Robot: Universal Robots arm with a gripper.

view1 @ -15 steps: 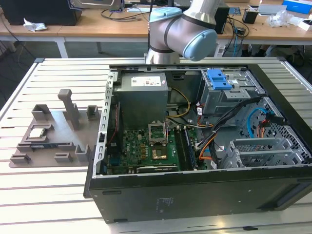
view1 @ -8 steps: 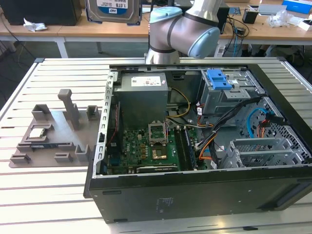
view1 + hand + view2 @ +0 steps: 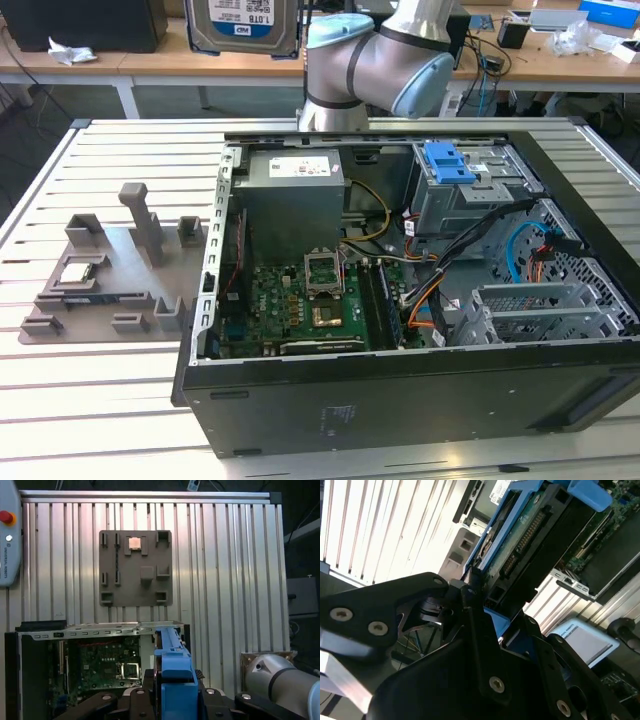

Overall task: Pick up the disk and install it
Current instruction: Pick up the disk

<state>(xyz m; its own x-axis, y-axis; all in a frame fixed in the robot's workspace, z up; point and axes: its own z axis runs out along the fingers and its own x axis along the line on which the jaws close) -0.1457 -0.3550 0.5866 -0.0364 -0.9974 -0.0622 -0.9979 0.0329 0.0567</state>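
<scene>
You're holding the disk (image 3: pixel 243 25) aloft in the end effector (image 3: pixel 175 697), clear of the open computer case (image 3: pixel 400 300)

The end effector's black fingers (image 3: pixel 477 635) are pinching the disk's blue carrier bracket (image 3: pixel 174 672) from both sides, and the drive's connector edge is showing in the second wrist view. In the exterior view the disk is hanging high above the case, label facing the camera, to the exterior view's left of the arm (image 3: pixel 375 65). The case is lying on its side on the slatted surface (image 3: pixel 120 400), exposing the motherboard (image 3: pixel 300 300), with a blue-tabbed drive bay (image 3: pixel 450 165) at its far right. A grey fixture plate (image 3: pixel 115 275) is sitting on the surface to the exterior view's left of the case, carrying a small square chip (image 3: pixel 78 270)
</scene>
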